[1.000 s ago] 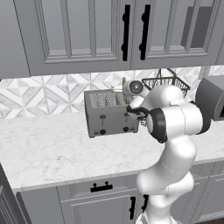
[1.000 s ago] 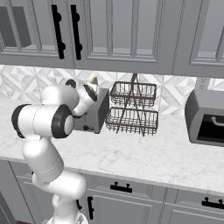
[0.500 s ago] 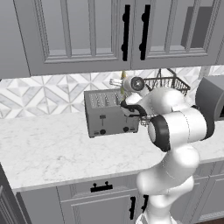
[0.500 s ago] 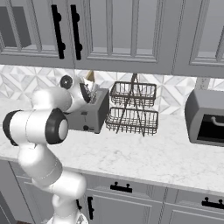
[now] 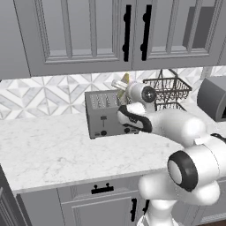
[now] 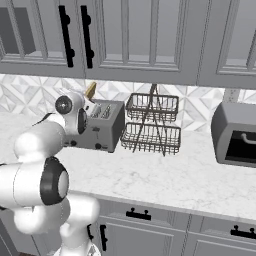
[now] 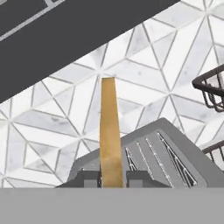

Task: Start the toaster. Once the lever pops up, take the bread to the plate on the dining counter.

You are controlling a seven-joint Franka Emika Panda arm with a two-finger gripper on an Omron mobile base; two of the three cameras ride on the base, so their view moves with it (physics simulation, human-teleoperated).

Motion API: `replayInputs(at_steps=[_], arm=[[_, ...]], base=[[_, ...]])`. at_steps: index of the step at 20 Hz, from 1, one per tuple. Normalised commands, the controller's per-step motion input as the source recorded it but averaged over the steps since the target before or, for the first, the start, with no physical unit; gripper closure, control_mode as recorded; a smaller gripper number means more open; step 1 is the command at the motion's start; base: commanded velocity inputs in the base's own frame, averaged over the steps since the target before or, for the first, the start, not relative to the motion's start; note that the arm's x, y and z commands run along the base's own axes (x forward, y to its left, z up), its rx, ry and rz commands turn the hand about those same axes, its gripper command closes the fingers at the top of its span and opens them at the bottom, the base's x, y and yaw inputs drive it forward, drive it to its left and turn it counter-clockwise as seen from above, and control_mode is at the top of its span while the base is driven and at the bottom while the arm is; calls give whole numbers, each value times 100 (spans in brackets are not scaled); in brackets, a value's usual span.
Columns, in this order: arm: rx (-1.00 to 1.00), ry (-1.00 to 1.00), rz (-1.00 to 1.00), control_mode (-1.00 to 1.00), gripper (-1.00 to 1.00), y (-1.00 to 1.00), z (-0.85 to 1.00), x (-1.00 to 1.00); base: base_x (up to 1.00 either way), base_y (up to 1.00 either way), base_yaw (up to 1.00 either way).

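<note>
The brushed-grey toaster [image 5: 106,114] [image 6: 100,131] stands on the kitchen counter against the tiled wall. My gripper [image 5: 124,85] [image 6: 89,98] [image 7: 111,179] hovers just above its top, shut on the bread [image 5: 125,79] [image 6: 90,90] [image 7: 109,131]. The tan slice stands upright and edge-on between my fingertips [image 7: 88,178], lifted above the toaster's slots [image 7: 153,157]. The plate and the dining counter are out of view.
A two-tier black wire basket rack [image 5: 167,90] [image 6: 151,124] stands right of the toaster. A bigger grey box appliance [image 5: 214,97] [image 6: 235,134] sits further right. Grey wall cabinets [image 5: 110,31] hang overhead. White marble worktop [image 5: 48,145] stretches left of the toaster.
The bread has come up out of the toaster in my gripper. The arm's elbow has swung lower and closer to the cameras.
</note>
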Motion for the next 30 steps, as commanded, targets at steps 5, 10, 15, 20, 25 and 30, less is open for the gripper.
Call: replayInputs(at_steps=[5,10,15,20,25,30], arm=[[19,32,13,-100,100,-14,91,-100],[10,42,12,-100,100,-11,64,-100],[1,18,4,-100,100,-5,6,-100],[0,4,0,-100,100,-1,-13,-100],[0,13,0,-100,100,0,-10,-82],[0,17,0,-100,100,-6,0,-34]], base=[[0,0,0],[0,0,0],[0,0,0],[0,0,0],[0,0,0],[0,0,0]])
